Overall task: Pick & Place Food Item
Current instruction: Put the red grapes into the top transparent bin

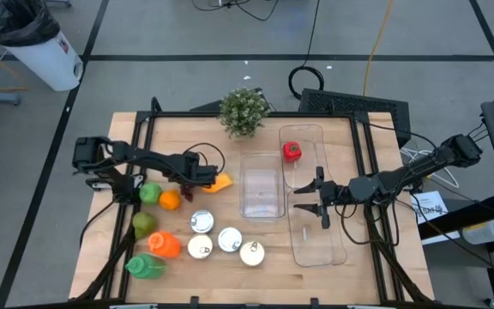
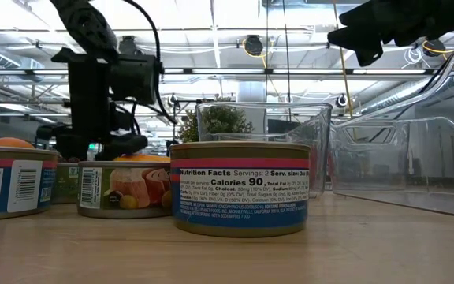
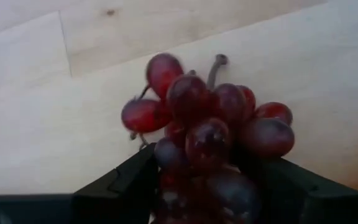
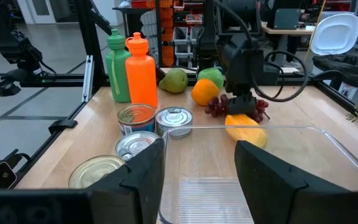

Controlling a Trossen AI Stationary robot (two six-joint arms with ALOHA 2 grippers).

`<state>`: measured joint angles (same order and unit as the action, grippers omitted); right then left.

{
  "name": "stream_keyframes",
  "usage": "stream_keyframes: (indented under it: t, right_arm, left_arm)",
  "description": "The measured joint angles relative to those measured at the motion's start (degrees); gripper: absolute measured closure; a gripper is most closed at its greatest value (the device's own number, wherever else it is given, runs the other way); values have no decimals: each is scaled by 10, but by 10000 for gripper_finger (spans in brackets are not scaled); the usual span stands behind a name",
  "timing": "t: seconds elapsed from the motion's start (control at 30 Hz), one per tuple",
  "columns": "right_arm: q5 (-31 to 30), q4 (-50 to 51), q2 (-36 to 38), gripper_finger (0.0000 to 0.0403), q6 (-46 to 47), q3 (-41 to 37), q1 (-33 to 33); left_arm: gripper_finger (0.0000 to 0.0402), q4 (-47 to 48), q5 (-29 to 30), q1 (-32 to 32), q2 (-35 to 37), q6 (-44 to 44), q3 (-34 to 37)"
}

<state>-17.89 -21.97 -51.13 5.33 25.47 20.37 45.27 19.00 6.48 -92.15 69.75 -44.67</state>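
A bunch of dark red grapes (image 3: 210,124) lies on the wooden table (image 1: 316,279), left of centre, beside a yellow-orange mango piece (image 1: 219,182). My left gripper (image 3: 194,174) points steeply down over the bunch, open, with one dark finger on each side of its lower part. The right wrist view shows the grapes (image 4: 236,107) beneath that gripper (image 4: 241,99). My right gripper (image 1: 320,199) hovers level and open above the clear containers at the right, holding nothing. A red food item (image 1: 292,152) sits in the far clear container (image 1: 309,130). My left gripper comes at the grapes from above, and the bunch's lower part (image 3: 191,186) lies between its two fingers (image 3: 123,183). I cannot tell whether the fingers touch the grapes. The bunch rests on the table.
An orange (image 1: 170,200), a green apple (image 1: 150,193) and a pear (image 1: 144,223) lie near the grapes. Orange (image 1: 165,245) and green (image 1: 144,266) bottles and several cans (image 1: 201,221) sit nearer the front. Clear containers (image 1: 261,210) (image 1: 337,253) and a potted plant (image 1: 244,112) stand centre and right.
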Motion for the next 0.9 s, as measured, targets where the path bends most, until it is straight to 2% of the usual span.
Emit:
stream_keyframes:
  t: [0.2,0.43,0.53,0.6,0.73,0.9]
  right_arm:
    - [0,0,0,220,0,0,0]
    - [0,0,0,220,0,0,0]
    - [0,0,0,220,0,0,0]
    - [0,0,0,220,0,0,0]
    - [0,0,0,220,0,0,0]
    - [0,0,0,220,0,0,0]
  left_arm:
    - [248,5,6,0,6,-31,-1]
    - [355,53,17,-1,57,-84,-25]
    - [389,69,24,-11,88,-94,-39]
    - [391,69,37,-22,113,-108,-49]
    - [371,59,69,-51,155,-130,-71]
    - [375,-3,109,-98,196,-175,-93]
